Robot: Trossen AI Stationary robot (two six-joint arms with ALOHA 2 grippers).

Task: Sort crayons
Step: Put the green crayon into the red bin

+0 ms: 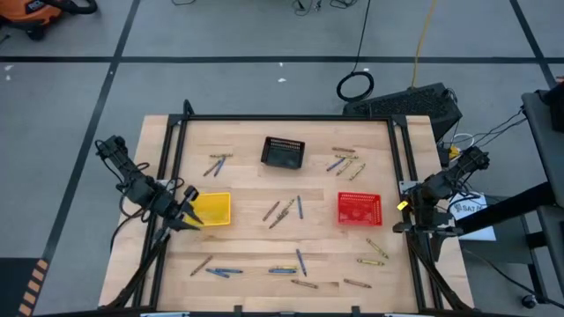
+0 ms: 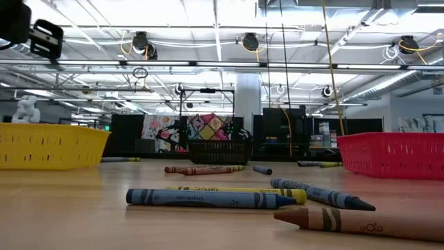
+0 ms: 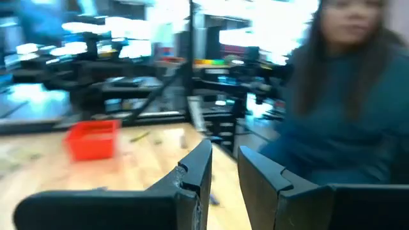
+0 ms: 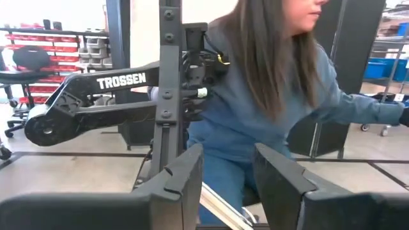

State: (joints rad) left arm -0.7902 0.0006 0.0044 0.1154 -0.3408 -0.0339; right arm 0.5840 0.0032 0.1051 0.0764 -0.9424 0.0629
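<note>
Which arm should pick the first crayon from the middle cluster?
Likely left. The left gripper hovers open over the table beside the yellow basket, well left of the middle crayons. The right gripper sits at the table's edge.

Overall light: bright, even, from overhead ceiling fixtures seen in the low view.
Glare: ceiling lights and background blow out to white in the left wrist view.
Shadows: soft and short beneath the crayons (image 1: 283,212) on the table (image 1: 247,185).
Blur: left wrist view is smeared throughout; the red basket (image 3: 93,139) and the person (image 3: 345,108) lack sharp edges.
Focus: low view is sharp on the nearest blue crayon (image 2: 208,198); the far room is softer.
Right wrist view: clear, person's head slightly blurred.
</note>
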